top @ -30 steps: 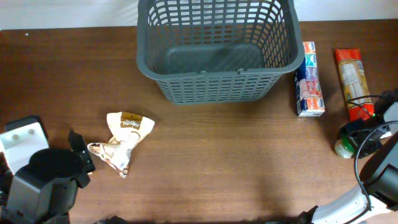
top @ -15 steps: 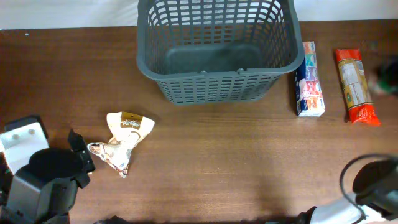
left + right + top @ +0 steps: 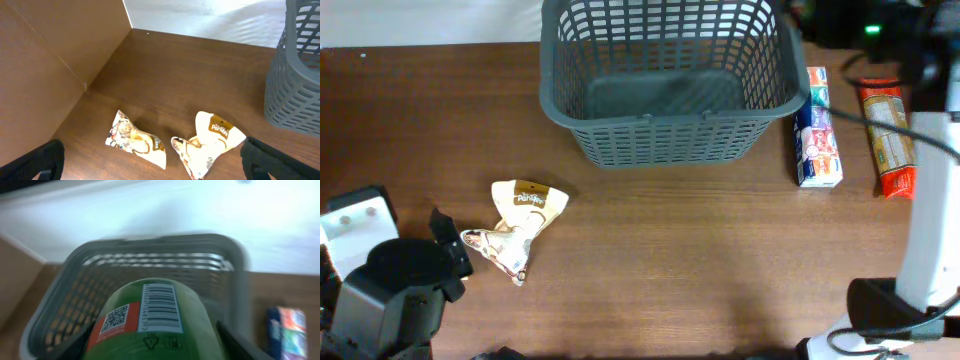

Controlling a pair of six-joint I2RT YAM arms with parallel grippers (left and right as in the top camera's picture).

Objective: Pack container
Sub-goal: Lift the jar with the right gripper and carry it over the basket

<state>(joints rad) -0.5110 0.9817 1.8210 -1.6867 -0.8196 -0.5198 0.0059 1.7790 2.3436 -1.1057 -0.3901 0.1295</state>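
Pack-up in progress: a large dark grey container (image 3: 670, 140), rectangular with rounded corners, slotted lattice walls and a solid rim, stands at the far middle of the brown table (image 3: 720, 270). The right gripper (image 3: 155, 347) clasps a green canister (image 3: 150, 315) near it. The left gripper (image 3: 157, 167) hangs spread wide near a crumpled cream packet (image 3: 215, 137).

Cream snack packet (image 3: 216, 135), smaller packet (image 3: 134, 142) beside, container (image 3: 295, 75) right
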